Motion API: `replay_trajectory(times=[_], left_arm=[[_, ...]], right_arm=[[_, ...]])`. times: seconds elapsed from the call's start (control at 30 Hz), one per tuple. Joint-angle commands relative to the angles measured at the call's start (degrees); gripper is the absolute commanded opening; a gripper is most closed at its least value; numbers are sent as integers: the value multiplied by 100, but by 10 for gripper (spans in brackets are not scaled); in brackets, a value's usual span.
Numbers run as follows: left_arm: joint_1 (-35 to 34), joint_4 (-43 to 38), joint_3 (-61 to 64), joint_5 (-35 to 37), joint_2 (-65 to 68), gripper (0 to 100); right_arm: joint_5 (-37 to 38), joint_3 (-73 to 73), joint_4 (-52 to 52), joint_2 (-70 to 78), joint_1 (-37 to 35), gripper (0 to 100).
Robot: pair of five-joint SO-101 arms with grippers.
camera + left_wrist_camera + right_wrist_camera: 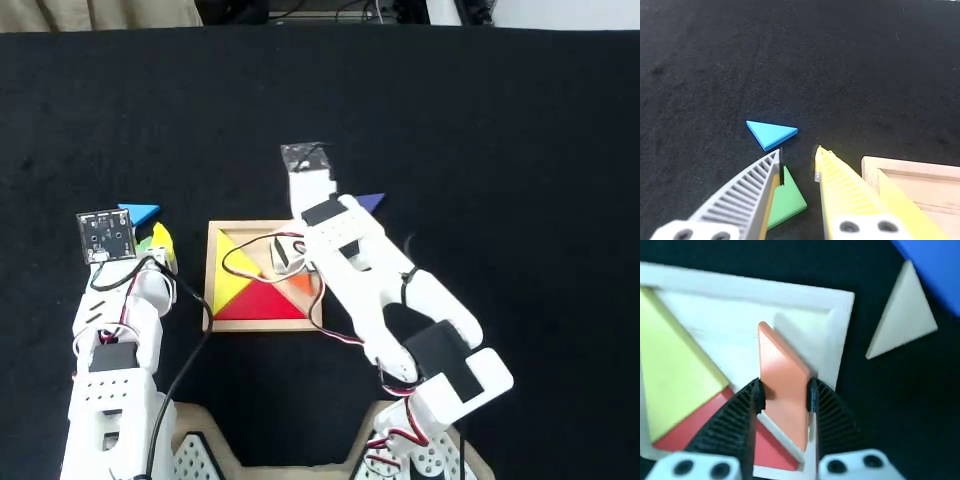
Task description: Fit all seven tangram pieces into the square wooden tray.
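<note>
Over at the left, the left gripper [798,152] hangs low over the black tabletop [840,60], jaws parted and empty. Just beyond its tips is a light blue triangle [771,134], apex pointing back at the gripper; a green piece [787,200] lies partly under the grey finger. Next, the square wooden tray [250,226] holds a yellow triangle [230,285] along its left side and a red triangle [262,305] along the edge nearest the arms. The right gripper [785,385] is clamped on an orange parallelogram [781,357], which is tilted on edge over the tray with its long axis running out from the fingers toward the tray's far rim. Outside the tray's far right corner lie a cream triangle [902,315] and a dark blue piece [935,265].
</note>
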Motion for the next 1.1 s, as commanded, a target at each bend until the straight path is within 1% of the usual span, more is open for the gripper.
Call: replay_trajectory(times=[0.0,0.37,0.43,0.53,0.57,0.8,0.87,1.0,1.07], left_arm=[[48,-149,-48,-44,-79,123],[57,-149,-48,-53,-79,123],[57,-149,-48,-53,-79,123],[57,-149,-48,-53,-79,123],[66,-149,-48,-53,-79,123],[66,-149,-48,-53,-79,123],[66,-149,-48,-53,-79,123],[75,-149,-48,-53,-79,123],[75,-149,-48,-53,-79,123]], right_arm=[[-457,-110,-26,-224,105,15],[-422,-110,193,-189,132,18],[-369,-119,193,-198,132,63],[-237,-101,202,-189,132,194],[-246,-101,264,-189,132,217],[-211,-136,316,-268,97,201],[-44,-136,316,-453,97,198],[607,-136,255,-1007,97,198],[985,-127,44,-1174,105,191]])
